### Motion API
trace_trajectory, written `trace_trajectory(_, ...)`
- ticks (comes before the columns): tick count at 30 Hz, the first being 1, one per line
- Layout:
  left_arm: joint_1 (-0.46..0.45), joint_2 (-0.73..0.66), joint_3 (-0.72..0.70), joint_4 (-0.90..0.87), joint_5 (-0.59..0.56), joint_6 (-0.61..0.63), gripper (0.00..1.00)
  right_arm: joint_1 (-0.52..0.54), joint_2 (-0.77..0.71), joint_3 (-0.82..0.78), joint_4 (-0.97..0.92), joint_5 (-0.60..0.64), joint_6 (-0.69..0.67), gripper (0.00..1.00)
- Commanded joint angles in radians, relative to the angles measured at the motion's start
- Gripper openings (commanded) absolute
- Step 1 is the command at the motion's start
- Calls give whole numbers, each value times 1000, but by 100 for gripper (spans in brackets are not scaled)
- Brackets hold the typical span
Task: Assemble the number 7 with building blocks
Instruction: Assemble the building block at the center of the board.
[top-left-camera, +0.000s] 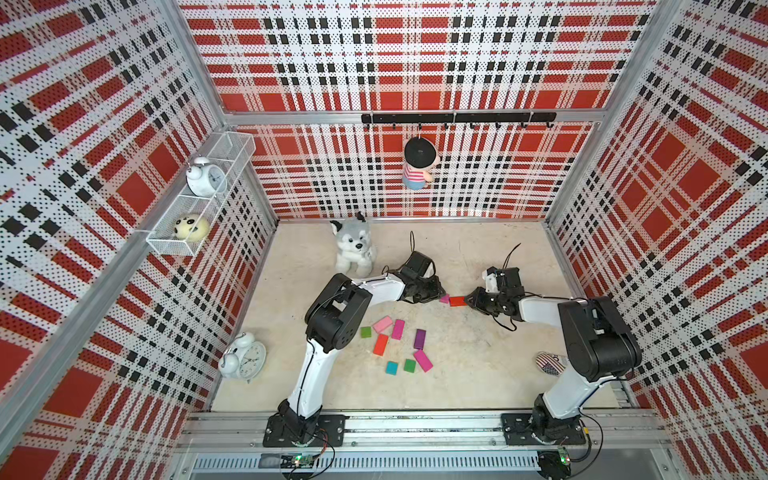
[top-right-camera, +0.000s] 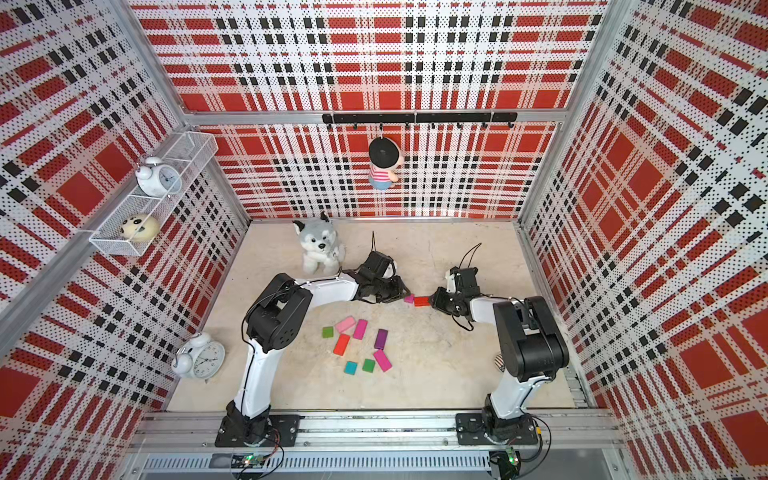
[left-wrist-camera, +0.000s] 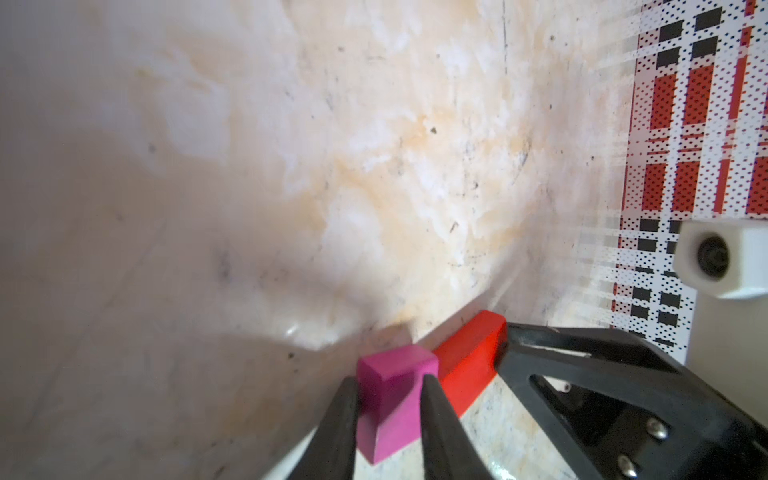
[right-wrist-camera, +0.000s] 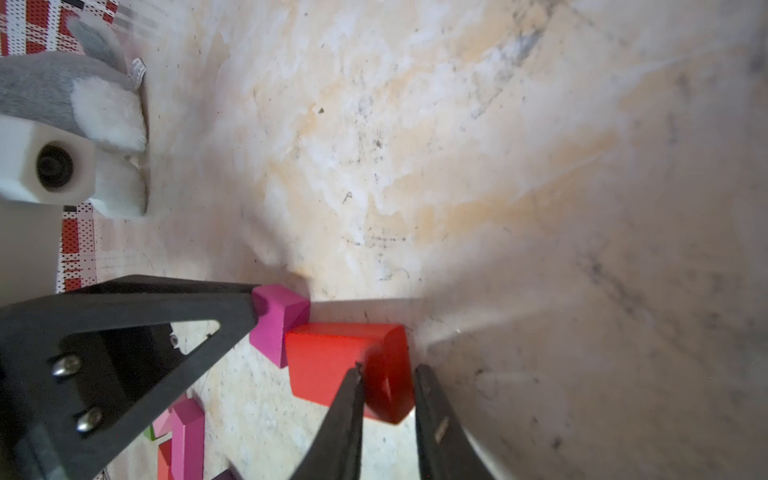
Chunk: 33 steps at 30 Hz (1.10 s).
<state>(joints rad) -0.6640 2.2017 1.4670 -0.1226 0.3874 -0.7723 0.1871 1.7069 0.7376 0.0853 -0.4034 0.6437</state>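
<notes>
In the middle of the table, a small magenta block (top-left-camera: 444, 298) (left-wrist-camera: 395, 365) touches the end of a red block (top-left-camera: 458, 301) (right-wrist-camera: 328, 357); both also show in a top view as magenta block (top-right-camera: 409, 298) and red block (top-right-camera: 421, 301). My left gripper (top-left-camera: 440, 296) (left-wrist-camera: 390, 379) is shut on the magenta block. From the opposite side, my right gripper (top-left-camera: 468, 300) (right-wrist-camera: 388, 369) is shut on the red block's far end. Several loose building blocks lie nearer the front: pink (top-left-camera: 382, 324), magenta (top-left-camera: 397, 329), red-orange (top-left-camera: 380, 344), purple (top-left-camera: 419, 338), green (top-left-camera: 365, 332), teal (top-left-camera: 391, 368).
A plush dog (top-left-camera: 353, 249) sits at the back behind the left arm. A white alarm clock (top-left-camera: 243, 357) stands at the front left. A small striped object (top-left-camera: 550, 363) lies by the right arm's base. Patterned walls enclose the table.
</notes>
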Motion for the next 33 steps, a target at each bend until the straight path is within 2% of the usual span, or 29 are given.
trace_trajectory(1,1,18,21,-17,18,20,29,15,-17,-27,-10,50,52,28)
trace_trajectory(10,4,-14,-12,-17,-5,10,31,15,-45,-20,-22,69,69,35)
trace_trajectory(17,9,-24,3,-15,-17,-5,31,15,-105,-30,-8,104,54,50)
trace_trajectory(22,26,-57,-3,-13,-33,-2,35,32,-185,-15,-103,121,-61,52)
trace_trajectory(24,30,-63,-3,-12,-33,3,35,56,-193,-2,-164,126,-146,52)
trace_trajectory(28,30,-50,8,-11,-29,2,35,99,-163,34,-259,167,-247,54)
trace_trajectory(33,33,-28,40,-6,-28,5,35,108,-126,74,-334,236,-310,60)
